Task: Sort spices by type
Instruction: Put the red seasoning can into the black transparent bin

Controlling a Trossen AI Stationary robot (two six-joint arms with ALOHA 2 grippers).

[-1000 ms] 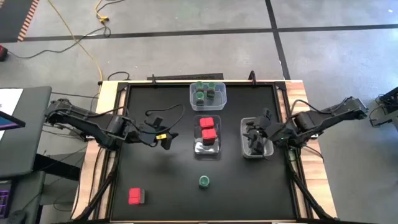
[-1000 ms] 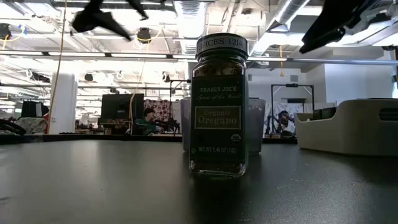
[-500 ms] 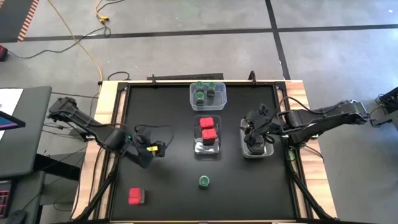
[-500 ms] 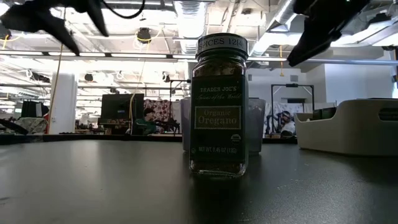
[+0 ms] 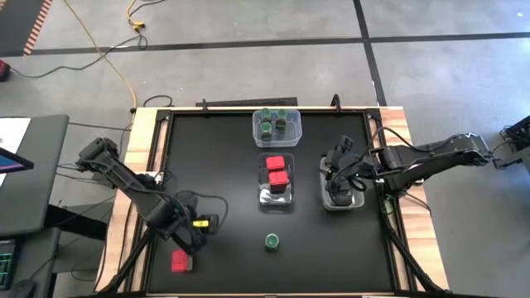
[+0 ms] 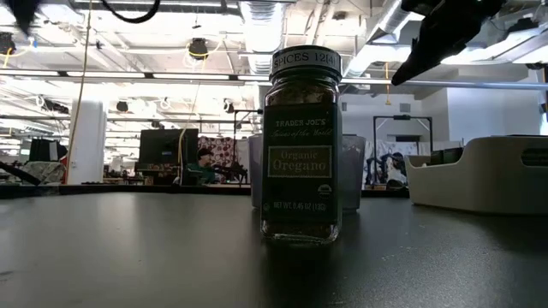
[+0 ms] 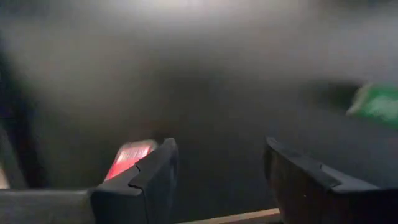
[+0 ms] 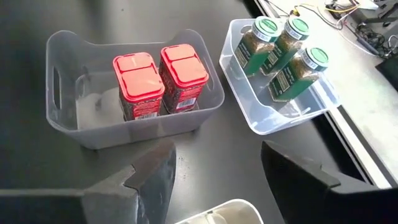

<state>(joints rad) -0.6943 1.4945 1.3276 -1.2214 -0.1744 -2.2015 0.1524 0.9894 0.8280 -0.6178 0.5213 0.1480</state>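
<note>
With its jaws spread and empty, the left gripper [image 5: 197,241] hangs just beside the stray red spice tin [image 5: 179,261] near the counter's [image 5: 224,265] front-left corner, apparently lining up to grasp it, while the right gripper [image 5: 338,170], jaws likewise spread, hovers over the right tub [image 5: 325,201].

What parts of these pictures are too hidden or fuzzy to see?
- High view: what sits inside the right tub, covered by the right pincer.
- High view: the loose red spice, partly under the left pincer.
- Left wrist view: everything blurred; only red and green smudges.
- Low view: the oregano jar blocks the tub behind.

Left pincer [image 5: 192,246] moved down table — now beside red spice [image 5: 179,261].
</note>
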